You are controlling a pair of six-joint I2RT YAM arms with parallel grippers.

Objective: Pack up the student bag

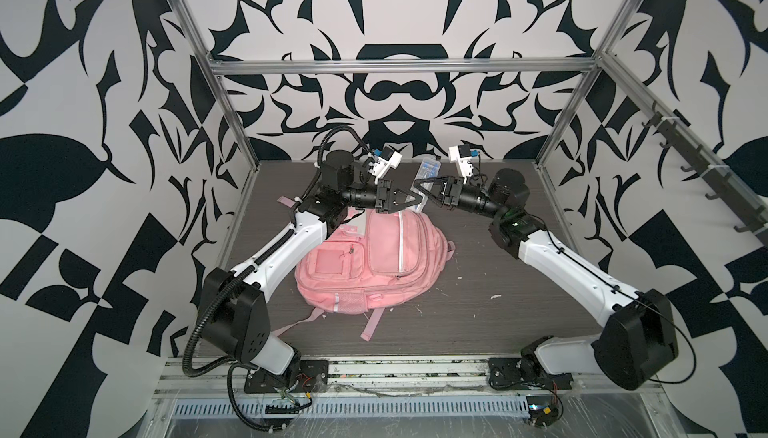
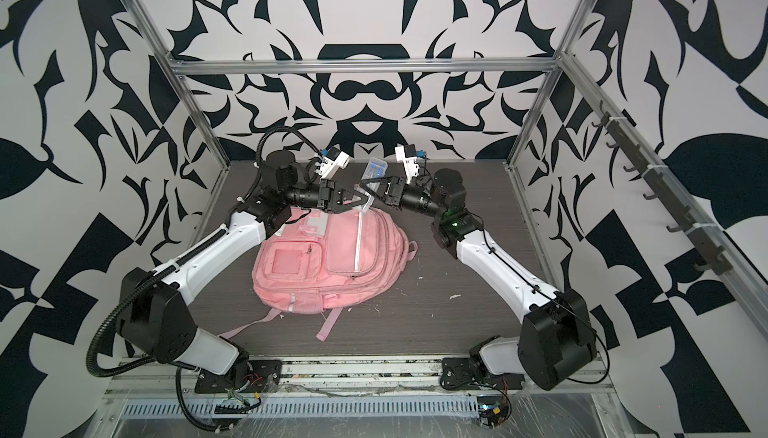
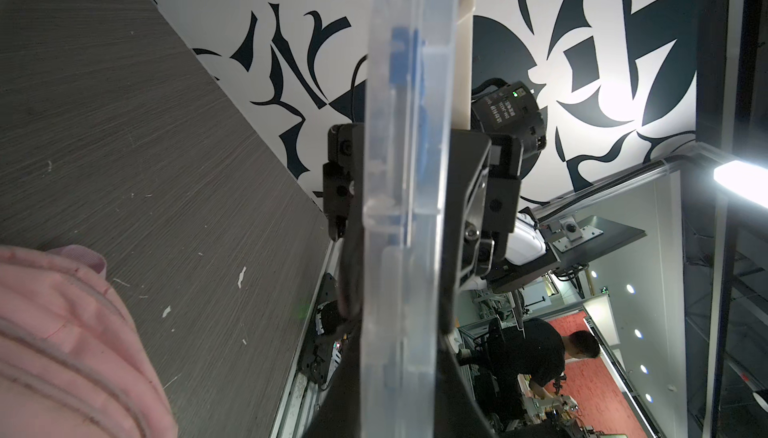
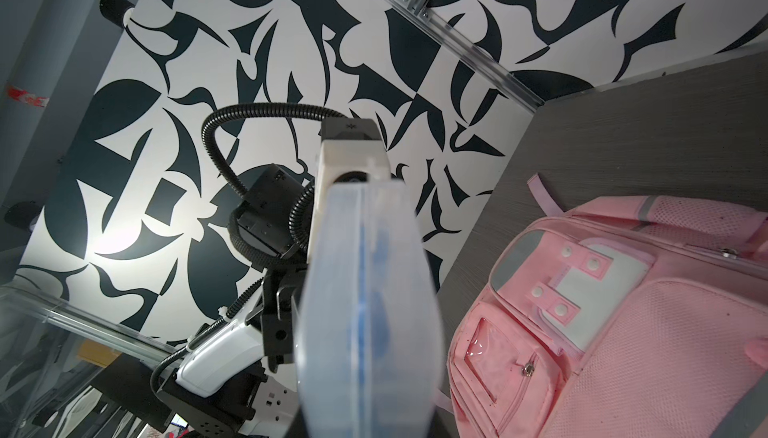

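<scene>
The dark wood-grain table (image 1: pixel 478 290) fills the floor of the cell; on it, left of the middle, the student bag (image 1: pixel 374 261) lies flat with its front pockets facing up and its pink straps trailing toward the near edge. It shows the same way in both top views (image 2: pixel 324 261). The two arms reach in from the near corners and meet over the bag's far end. The left gripper (image 1: pixel 409 201) and the right gripper (image 1: pixel 424 195) point at each other, and each has its jaws drawn narrow on the same clear plastic case (image 1: pixel 428 170). In the left wrist view the case (image 3: pixel 403 207) stands edge-on, dark fingers pressed to both its faces; the right wrist view shows it edge-on too (image 4: pixel 365 311), the bag (image 4: pixel 623 311) beside it. The case tilts, its lower end near the bag's far edge – whether they touch cannot be told; blue items – too blurred to name – sit inside.
</scene>
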